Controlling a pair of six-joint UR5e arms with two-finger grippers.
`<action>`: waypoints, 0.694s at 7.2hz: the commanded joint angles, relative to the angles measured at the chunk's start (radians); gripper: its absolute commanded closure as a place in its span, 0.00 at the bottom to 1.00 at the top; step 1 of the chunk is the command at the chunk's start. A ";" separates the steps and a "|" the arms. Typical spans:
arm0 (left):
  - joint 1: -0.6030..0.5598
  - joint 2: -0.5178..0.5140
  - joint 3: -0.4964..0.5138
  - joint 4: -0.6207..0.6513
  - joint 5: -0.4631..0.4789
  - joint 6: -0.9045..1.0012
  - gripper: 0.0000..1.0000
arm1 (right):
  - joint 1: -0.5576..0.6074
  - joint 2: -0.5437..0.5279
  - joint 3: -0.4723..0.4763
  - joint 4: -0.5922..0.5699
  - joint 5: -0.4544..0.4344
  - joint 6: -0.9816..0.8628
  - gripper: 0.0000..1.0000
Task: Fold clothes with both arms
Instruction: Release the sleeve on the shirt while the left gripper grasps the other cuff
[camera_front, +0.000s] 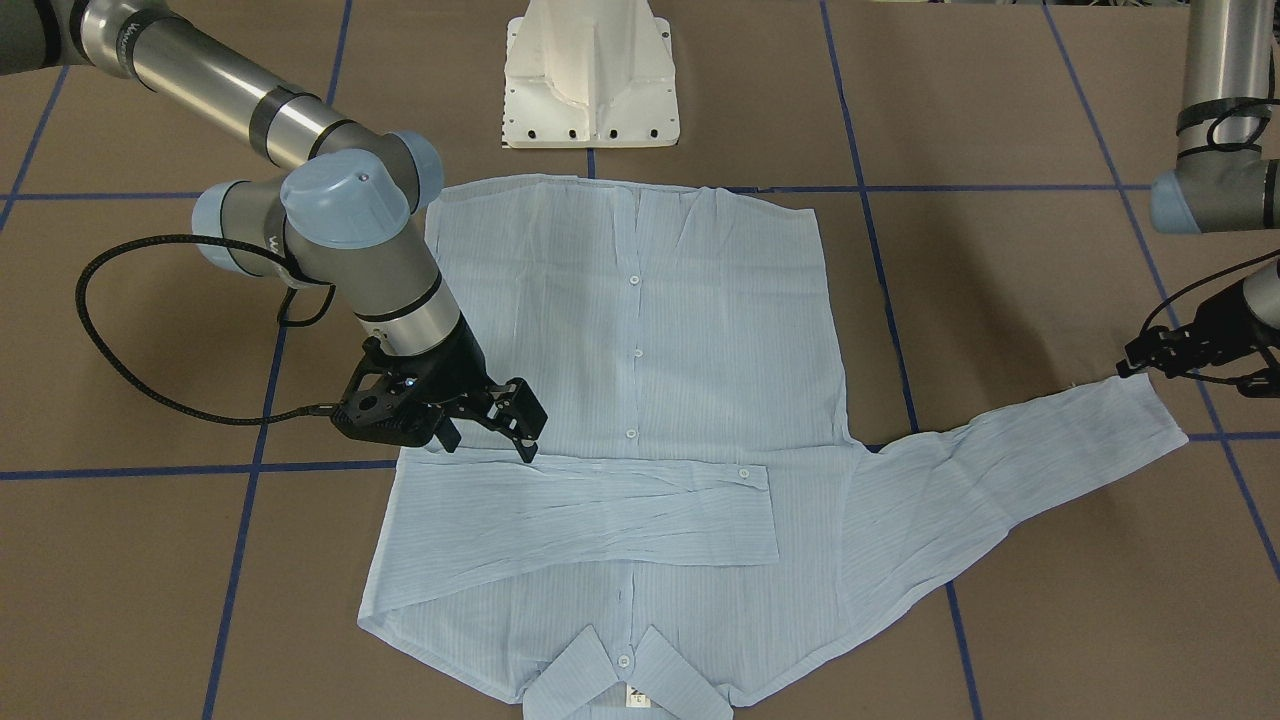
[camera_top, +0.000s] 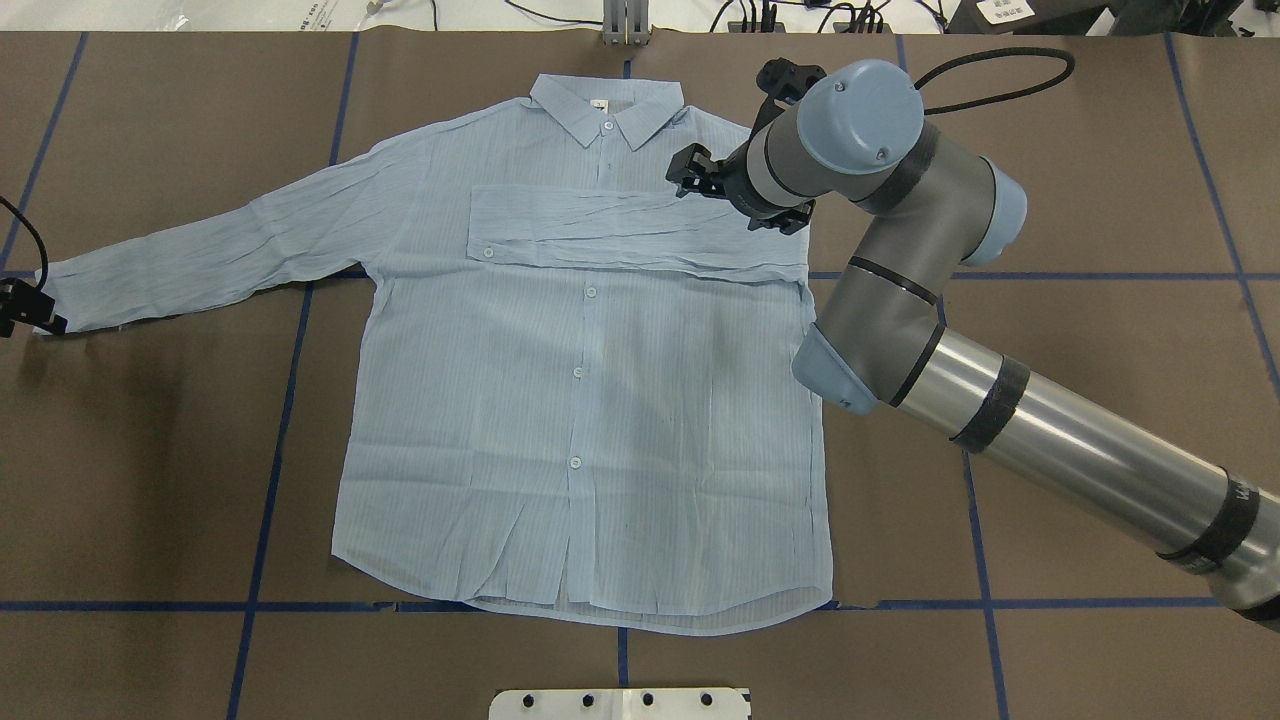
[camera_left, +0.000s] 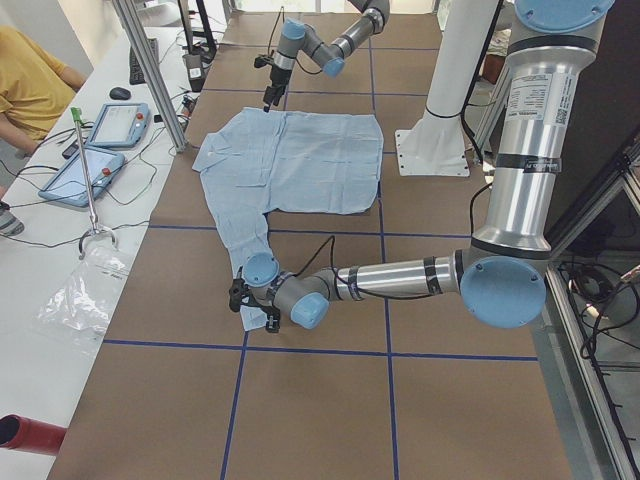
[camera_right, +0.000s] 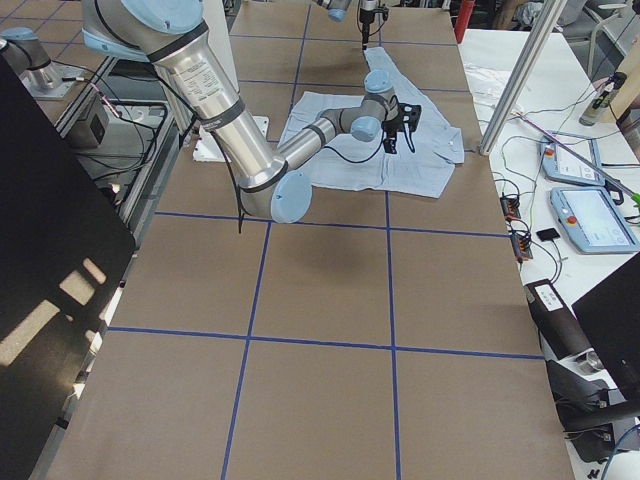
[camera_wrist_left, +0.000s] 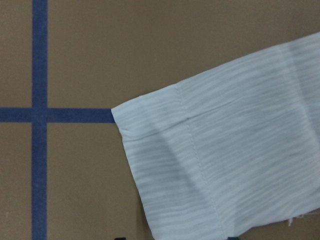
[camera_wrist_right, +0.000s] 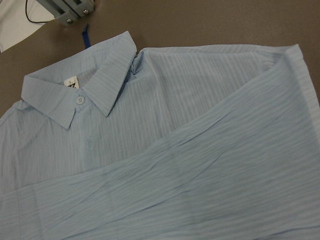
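Your front view shows the right gripper (camera_front: 490, 438) spread above the folded sleeve (camera_front: 600, 510) of the shirt (camera_front: 650, 330). The left wrist camera shows the cuff (camera_wrist_left: 160, 150) flat under the left gripper (camera_front: 1136, 365), jaws parted. Brown table (camera_front: 1000, 300), blue tape (camera_front: 130, 472).

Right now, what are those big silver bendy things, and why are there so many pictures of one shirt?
Those are a robot's two arms: the right arm and the left arm. Each ends in a black gripper, like two fingers. The pictures come from cameras: one facing the robot, one above, one at each end of the table, and one on each wrist. A pale-blue shirt lies flat, buttons up. One sleeve is folded across its chest; the other sleeve sticks straight out. The right gripper hangs open over the folded sleeve, holding nothing. The left gripper is right by the far cuff; it's not pinching it.
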 joint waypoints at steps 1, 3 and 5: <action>0.001 -0.008 0.001 -0.003 0.042 -0.002 0.26 | -0.002 -0.003 0.002 0.000 -0.004 0.002 0.02; 0.001 -0.014 0.014 -0.003 0.049 0.000 0.28 | -0.005 -0.003 0.002 0.000 -0.005 0.002 0.01; 0.003 -0.020 0.031 -0.031 0.049 0.000 0.28 | -0.005 -0.003 0.002 0.000 -0.005 0.002 0.01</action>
